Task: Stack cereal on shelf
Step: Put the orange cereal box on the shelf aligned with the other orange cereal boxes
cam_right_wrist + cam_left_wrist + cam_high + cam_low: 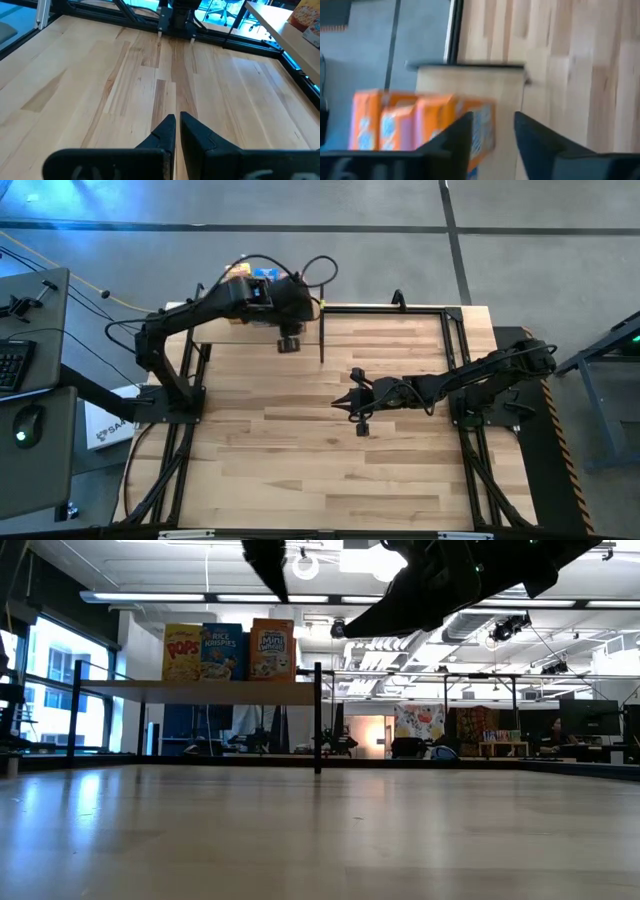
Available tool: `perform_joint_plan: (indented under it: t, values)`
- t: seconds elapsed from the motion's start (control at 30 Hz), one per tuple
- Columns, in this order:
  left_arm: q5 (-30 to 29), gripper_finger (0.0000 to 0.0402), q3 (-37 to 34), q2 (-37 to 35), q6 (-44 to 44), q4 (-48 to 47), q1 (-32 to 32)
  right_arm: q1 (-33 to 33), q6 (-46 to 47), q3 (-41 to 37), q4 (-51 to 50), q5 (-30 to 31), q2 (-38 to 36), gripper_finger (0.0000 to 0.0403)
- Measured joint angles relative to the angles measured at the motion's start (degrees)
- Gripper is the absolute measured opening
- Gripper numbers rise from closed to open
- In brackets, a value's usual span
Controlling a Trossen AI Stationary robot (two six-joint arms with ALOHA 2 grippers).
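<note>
On my low feed the shelf (200, 692) sits at left of frame, carrying three cereal boxes side by side: a yellow box (181, 652), a blue box (224, 652) and an orange box (272, 650), all upright along the board.

From above, my left gripper (290, 340) hangs near the shelf's front edge at upper centre — its fingers (455, 137) stand apart with nothing between them, the orange box just beyond.

My right gripper (355, 408) hovers mid-frame over the tabletop (300, 470), fingers nearly together and empty — open planks all around it.
</note>
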Motion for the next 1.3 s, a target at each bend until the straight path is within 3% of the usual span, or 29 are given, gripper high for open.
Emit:
perform_joint_plan:
  t: [0.2,0.3,0.67,0.9,1.13,1.3]
  values:
    - [-1.24,0.0035,-9.61,0.06,-0.22,18.7,-1.59,0.0,0.0,0.0,-0.52,-0.24,0.0,0.0013]
    - [-4.45,0.0006,-13.94,0.08,-0.01,25.71,-1.75,0.0,0.0,0.0,-0.79,-0.22,0.0,0.0013]
    - [-14.79,0.0004,-20.82,0.11,-4.12,28.52,-1.51,0.0,0.0,0.0,-0.86,-0.19,0.0,0.0013]
    - [-16.36,0.0003,-21.02,-2.05,-4.46,28.87,-1.83,0.0,0.0,0.0,-0.86,-0.16,0.0,0.0013]
    - [-14.28,0.0003,-21.07,-8.22,-12.12,22.81,-3.95,0.0,0.0,0.0,-0.89,-0.15,0.0,0.0013]
    - [-13.07,0.0003,-30.63,-12.27,-15.32,29.03,-7.46,0.01,0.0,0.0,-1.01,-0.14,0.0,0.0013]
